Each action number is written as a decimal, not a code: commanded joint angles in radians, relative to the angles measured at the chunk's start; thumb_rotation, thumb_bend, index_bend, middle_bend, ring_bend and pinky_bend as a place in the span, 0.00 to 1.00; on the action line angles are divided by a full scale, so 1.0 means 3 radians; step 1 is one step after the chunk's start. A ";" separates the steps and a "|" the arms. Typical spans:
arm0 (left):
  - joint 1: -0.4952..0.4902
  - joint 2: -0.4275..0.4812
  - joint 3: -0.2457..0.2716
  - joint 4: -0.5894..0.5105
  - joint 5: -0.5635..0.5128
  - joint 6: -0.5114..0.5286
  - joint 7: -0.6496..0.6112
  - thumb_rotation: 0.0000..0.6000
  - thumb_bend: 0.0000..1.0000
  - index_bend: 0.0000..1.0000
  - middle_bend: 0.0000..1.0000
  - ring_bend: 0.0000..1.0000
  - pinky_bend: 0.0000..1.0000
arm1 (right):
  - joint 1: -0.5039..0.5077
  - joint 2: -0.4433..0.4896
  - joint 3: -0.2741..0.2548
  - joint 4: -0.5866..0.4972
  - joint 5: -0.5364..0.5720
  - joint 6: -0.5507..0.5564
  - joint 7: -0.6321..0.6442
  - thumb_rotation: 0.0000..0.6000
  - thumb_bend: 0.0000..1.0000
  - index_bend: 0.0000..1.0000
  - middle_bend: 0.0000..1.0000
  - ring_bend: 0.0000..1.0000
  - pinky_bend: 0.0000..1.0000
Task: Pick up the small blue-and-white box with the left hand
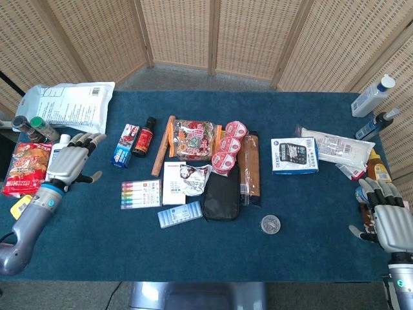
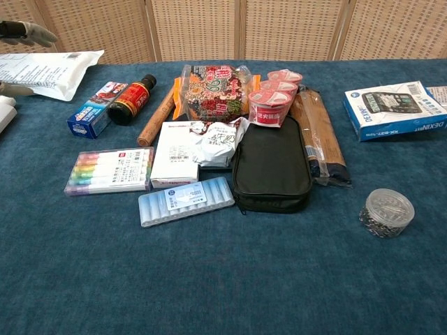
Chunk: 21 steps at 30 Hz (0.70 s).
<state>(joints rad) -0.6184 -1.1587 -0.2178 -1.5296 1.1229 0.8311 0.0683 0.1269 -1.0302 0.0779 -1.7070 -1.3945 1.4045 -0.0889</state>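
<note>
The small blue-and-white box (image 1: 124, 145) (image 2: 97, 109), red at its far end, lies flat left of the centre cluster, beside a dark sauce bottle (image 1: 144, 136). My left hand (image 1: 68, 165) hovers open to the left of the box, fingers spread and pointing toward it, a short gap away and holding nothing. In the chest view only its fingertips (image 2: 24, 30) show at the top left corner. My right hand (image 1: 389, 223) is open near the table's front right corner, far from the box.
A white bottle (image 1: 57, 150) and snack bag (image 1: 24, 169) lie by the left hand; a white pouch (image 1: 70, 106) sits behind. Highlighters (image 1: 141, 193), a light-blue case (image 1: 180, 214), black pouch (image 1: 221, 192), cups (image 1: 227, 145) and calculator box (image 1: 294, 155) fill the middle and right.
</note>
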 commanded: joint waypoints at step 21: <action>-0.0605 -0.0841 0.0029 0.1110 -0.0769 -0.0487 0.0292 0.75 0.36 0.00 0.00 0.00 0.00 | -0.0095 0.0035 0.0016 0.0012 0.0028 0.0074 0.0087 1.00 0.00 0.00 0.03 0.00 0.00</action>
<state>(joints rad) -0.7957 -1.3846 -0.2115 -1.2231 0.9050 0.6829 0.1629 0.0990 -1.0198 0.0829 -1.7028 -1.3859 1.4270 -0.0643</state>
